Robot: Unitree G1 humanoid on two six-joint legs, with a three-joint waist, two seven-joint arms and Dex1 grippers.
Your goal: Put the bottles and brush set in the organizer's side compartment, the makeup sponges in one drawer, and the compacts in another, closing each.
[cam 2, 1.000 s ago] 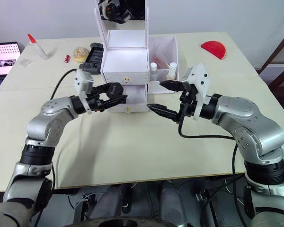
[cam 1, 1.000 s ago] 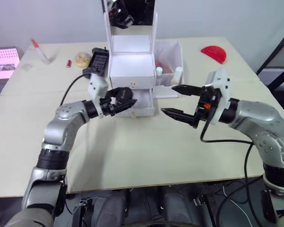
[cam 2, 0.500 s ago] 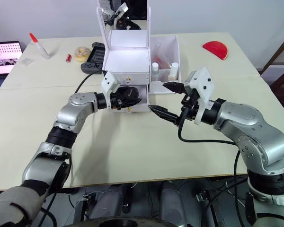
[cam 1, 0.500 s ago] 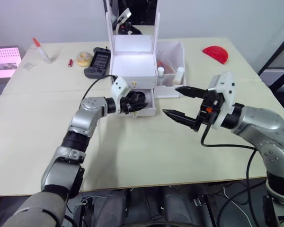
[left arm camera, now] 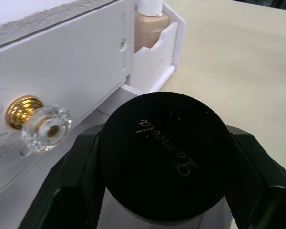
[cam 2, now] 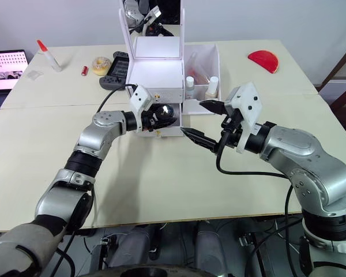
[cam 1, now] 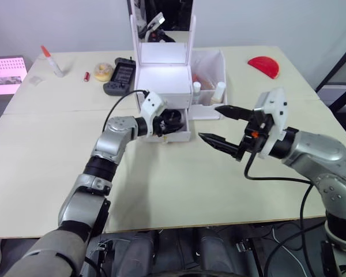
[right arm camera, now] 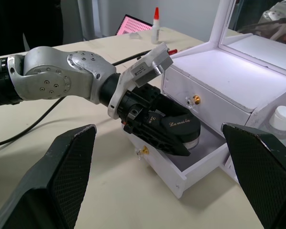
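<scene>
Pale wooden desk [cam 1: 161,190] against a plain light wall. White organizer [cam 1: 164,86] at far centre, lower drawer [right arm camera: 181,160] pulled open. Left gripper [right arm camera: 157,129] over that drawer, fingers [left arm camera: 71,181] clamped on a black compact [left arm camera: 164,155]. Right gripper [cam 1: 219,124] just right, fingers spread wide. Bottles [cam 1: 219,91] standing in the side compartment [cam 1: 210,66].

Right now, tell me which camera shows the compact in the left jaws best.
The left wrist view: the compact sits close up, its lid script readable between the black fingers. The right wrist view shows it from the side, held over the open lower drawer. The head views show it small and dark at the organizer.
</scene>
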